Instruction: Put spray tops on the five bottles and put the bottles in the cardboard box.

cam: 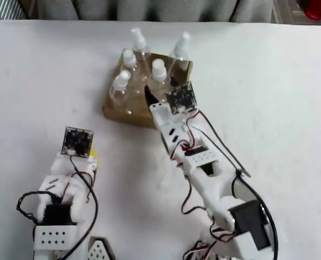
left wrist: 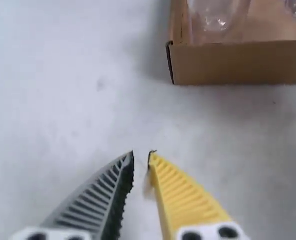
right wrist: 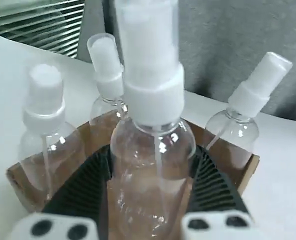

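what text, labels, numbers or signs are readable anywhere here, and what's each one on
No text can be read.
Brown cardboard box: plain, no print.
Clear plastic spray bottle in the right gripper, and the four others: no labels.
Black circuit boards on the wrists: marks too small to read.

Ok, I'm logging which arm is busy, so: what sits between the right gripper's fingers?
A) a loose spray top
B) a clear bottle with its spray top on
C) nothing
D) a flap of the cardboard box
B: in the right wrist view the right gripper has its black fingers against both sides of a clear bottle wearing a white spray top, at the cardboard box.
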Robot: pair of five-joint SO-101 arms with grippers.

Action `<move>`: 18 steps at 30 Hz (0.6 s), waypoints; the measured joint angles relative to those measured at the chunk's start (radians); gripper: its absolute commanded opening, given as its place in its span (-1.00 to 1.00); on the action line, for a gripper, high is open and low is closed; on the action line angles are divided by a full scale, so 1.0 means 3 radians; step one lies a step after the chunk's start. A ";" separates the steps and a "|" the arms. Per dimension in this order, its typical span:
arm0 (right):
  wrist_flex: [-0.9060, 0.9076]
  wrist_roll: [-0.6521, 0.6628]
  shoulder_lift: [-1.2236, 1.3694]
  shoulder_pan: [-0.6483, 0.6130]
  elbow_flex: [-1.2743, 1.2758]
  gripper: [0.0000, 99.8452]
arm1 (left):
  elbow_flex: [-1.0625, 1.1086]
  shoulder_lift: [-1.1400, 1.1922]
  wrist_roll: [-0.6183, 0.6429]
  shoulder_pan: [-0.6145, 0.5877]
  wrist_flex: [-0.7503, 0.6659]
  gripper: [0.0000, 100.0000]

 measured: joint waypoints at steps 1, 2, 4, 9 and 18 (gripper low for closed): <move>0.0000 0.0005 0.0056 0.0031 -0.0046 -0.97 | 0.0000 0.0000 0.0000 0.0000 0.0000 -0.86; 0.0000 0.0005 0.0102 0.0066 -0.0087 -0.97 | 0.0000 0.0000 0.0000 0.0000 0.0000 -0.86; 0.0000 0.0005 0.0230 0.0123 -0.0179 -0.97 | 0.0000 0.0000 0.0000 0.0000 0.0000 -0.86; 0.0000 0.0005 0.0491 0.0189 -0.0332 -0.97 | 0.0000 0.0000 0.0000 0.0000 0.0000 -0.86; 0.0000 0.0005 0.0578 0.0194 -0.0363 -0.97 | 0.0000 0.0000 0.0000 0.0000 0.0000 -0.86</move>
